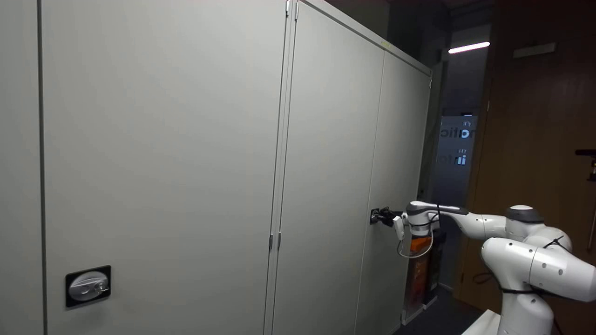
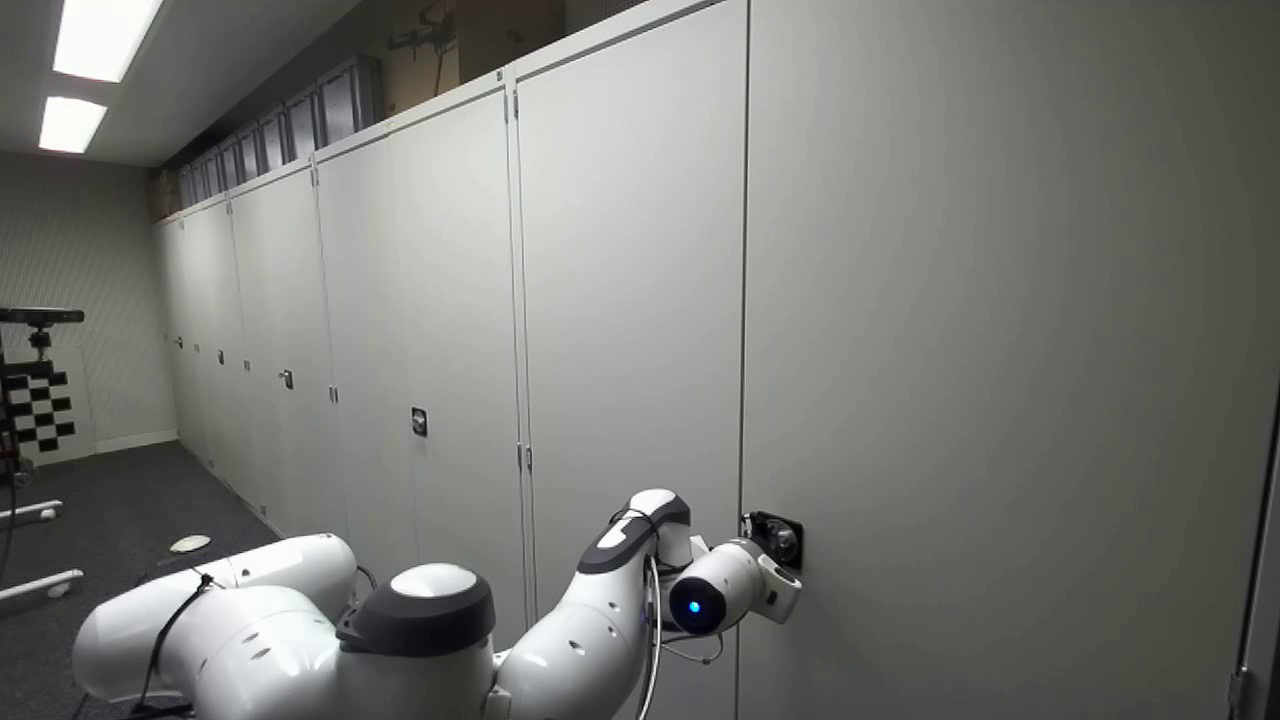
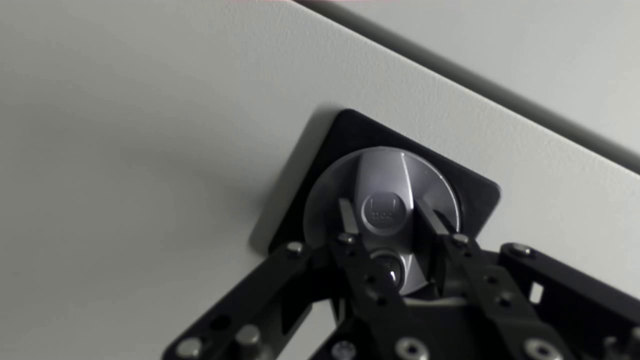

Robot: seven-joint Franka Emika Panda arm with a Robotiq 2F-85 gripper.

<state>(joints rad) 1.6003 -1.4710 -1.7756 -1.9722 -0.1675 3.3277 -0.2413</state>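
Observation:
My gripper (image 3: 382, 207) is at a round grey metal handle (image 3: 382, 172) on a square black plate (image 3: 345, 132). Its two black fingers lie along both sides of the raised ridge of the handle and appear to press on it. The ridge stands at a slant to the plate's edges. The plate is on a pale grey cabinet door (image 2: 960, 300), close to the seam with the neighbouring door (image 2: 630, 300). In the exterior views the gripper (image 1: 385, 217) meets the black plate (image 2: 790, 535); the wrist partly hides it. The door lies level with its neighbour at the seam.
A row of grey cabinets runs along the wall, with more locks (image 1: 88, 286) (image 2: 419, 422). A wooden door (image 1: 535, 163) stands behind the arm. An orange object (image 1: 420, 244) stands below the wrist. A stand with a checkered board (image 2: 40, 410) is at the left.

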